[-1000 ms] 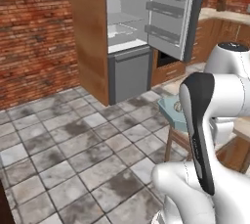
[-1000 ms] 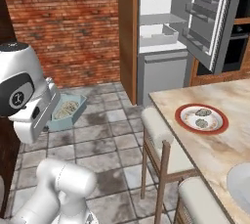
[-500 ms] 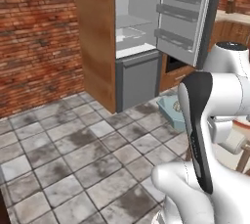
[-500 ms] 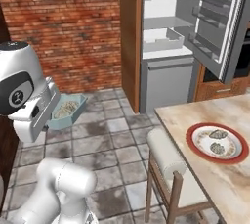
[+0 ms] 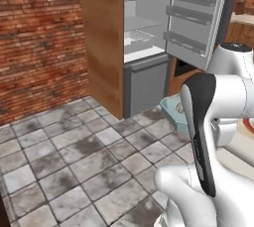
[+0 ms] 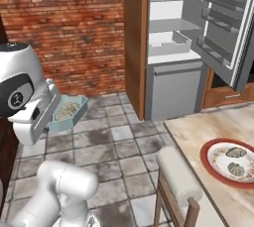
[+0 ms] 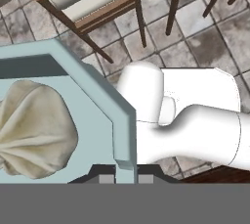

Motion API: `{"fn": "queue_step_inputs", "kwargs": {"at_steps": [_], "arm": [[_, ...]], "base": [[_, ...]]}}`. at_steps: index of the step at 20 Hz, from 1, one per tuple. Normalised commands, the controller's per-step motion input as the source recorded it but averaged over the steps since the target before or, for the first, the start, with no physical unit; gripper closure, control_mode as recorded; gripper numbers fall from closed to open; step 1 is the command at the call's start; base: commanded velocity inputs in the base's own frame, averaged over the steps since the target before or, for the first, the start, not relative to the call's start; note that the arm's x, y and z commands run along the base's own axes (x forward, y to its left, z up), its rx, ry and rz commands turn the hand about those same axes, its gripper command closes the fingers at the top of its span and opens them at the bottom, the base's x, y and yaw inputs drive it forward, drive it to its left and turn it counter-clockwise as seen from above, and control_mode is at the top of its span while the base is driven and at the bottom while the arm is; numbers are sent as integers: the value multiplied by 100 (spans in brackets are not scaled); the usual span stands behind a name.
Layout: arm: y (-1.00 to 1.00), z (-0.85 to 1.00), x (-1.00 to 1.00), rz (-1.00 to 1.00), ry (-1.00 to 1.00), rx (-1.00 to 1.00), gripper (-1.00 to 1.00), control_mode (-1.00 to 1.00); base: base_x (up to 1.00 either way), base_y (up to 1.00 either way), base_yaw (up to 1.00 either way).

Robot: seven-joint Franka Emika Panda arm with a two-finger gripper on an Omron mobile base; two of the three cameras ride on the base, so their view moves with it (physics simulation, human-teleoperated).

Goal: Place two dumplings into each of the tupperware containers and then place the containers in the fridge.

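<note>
The tool (image 7: pixel 126 176) is clamped on the wall of a teal tupperware container (image 6: pixel 69 116), held above the tiled floor (image 5: pixel 74 166) (two pale dumplings lie inside, one at nine o'clock in the hand view). The open fridge (image 6: pixel 178 37) stands at one o'clock in the right base view. Two more dumplings (image 6: pixel 237 160) rest on a red-rimmed plate (image 6: pixel 208 157) on the counter (image 6: pixel 198 132) at four o'clock.

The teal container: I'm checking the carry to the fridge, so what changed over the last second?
The base drove nearer the open fridge, which looms larger in both base views. The gripper stayed shut on the teal container's rim, dumplings inside. The red-rimmed plate stayed on the table with two dumplings.
</note>
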Motion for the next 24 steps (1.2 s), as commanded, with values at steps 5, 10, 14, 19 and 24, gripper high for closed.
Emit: {"fn": "queue_step_inputs", "kwargs": {"at_steps": [5, 10, 14, 19, 24], "arm": [[0, 0, 0, 0, 0, 0, 100, 100], [0, 0, 0, 0, 0, 0, 100, 100], [0, 0, 0, 0, 0, 0, 100, 100], [0, 0, 0, 0, 0, 0, 100, 100], [0, 0, 0, 0, 0, 0, 100, 100]], "base": [[55, 0, 0], [62, 0, 0], [49, 19, 0], [89, 59, 1], [100, 23, 4]]}}
